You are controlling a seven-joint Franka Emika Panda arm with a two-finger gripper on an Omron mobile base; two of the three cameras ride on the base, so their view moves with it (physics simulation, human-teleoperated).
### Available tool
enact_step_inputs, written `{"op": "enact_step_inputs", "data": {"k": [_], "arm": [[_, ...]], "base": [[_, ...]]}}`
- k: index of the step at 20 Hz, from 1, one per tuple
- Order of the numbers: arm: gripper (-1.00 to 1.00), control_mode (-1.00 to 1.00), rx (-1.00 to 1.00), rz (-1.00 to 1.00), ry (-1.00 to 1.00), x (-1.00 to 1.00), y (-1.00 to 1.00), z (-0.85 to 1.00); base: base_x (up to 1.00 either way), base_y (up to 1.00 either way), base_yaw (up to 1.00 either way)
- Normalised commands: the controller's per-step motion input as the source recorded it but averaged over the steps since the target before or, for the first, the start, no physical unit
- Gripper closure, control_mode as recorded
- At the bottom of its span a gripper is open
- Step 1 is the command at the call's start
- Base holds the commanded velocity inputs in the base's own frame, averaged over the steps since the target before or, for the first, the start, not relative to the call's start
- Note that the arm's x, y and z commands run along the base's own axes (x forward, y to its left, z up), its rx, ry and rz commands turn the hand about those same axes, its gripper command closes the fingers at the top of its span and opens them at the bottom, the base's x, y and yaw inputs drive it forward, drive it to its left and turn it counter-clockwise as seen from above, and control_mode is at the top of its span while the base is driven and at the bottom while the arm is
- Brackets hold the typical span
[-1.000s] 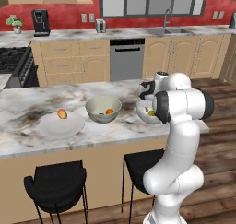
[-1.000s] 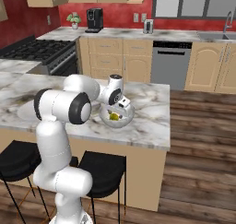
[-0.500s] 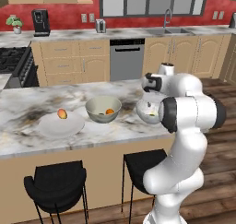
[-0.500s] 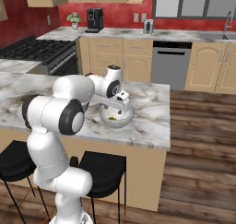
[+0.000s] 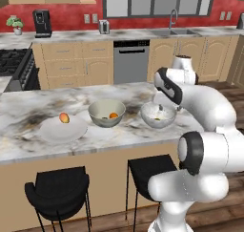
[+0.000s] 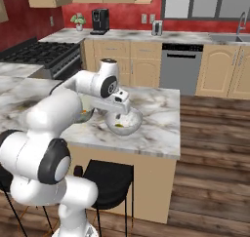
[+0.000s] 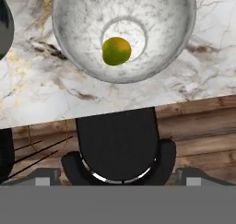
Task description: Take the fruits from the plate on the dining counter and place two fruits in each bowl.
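The dining counter [image 5: 28, 112] has a white-grey marbled top with dark smudges over a tan wooden base. On it sit a flat white plate [image 5: 52, 132] carrying one orange-red fruit [image 5: 64, 117], a dull grey-green bowl [image 5: 97, 110] holding an orange fruit [image 5: 113, 115], and a speckled grey-white bowl [image 7: 152, 38] with a yellow-green fruit [image 7: 116, 50] at its bottom. The gripper [image 6: 121, 100] hangs above the speckled bowl, spread wide and holding nothing.
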Motion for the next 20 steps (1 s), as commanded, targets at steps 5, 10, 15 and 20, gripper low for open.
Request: {"op": "enact_step_inputs", "data": {"k": [5,10,15,20], "arm": [[-1.00,-1.00,0.00,0.03,-0.04,-0.86,0.00,0.20],[-1.00,-1.00,0.00,0.00,-0.01,-0.38,0.01,0.01],[-1.00,1.00,-0.02,0.00,0.00,-0.05,0.23,0.00],[-1.00,1.00,0.00,0.00,0.00,0.00,0.00,0.00]], "base": [[0.00,0.00,0.00],[0.00,0.00,0.00],[-0.04,0.12,0.00],[-0.41,0.84,0.00]]}}
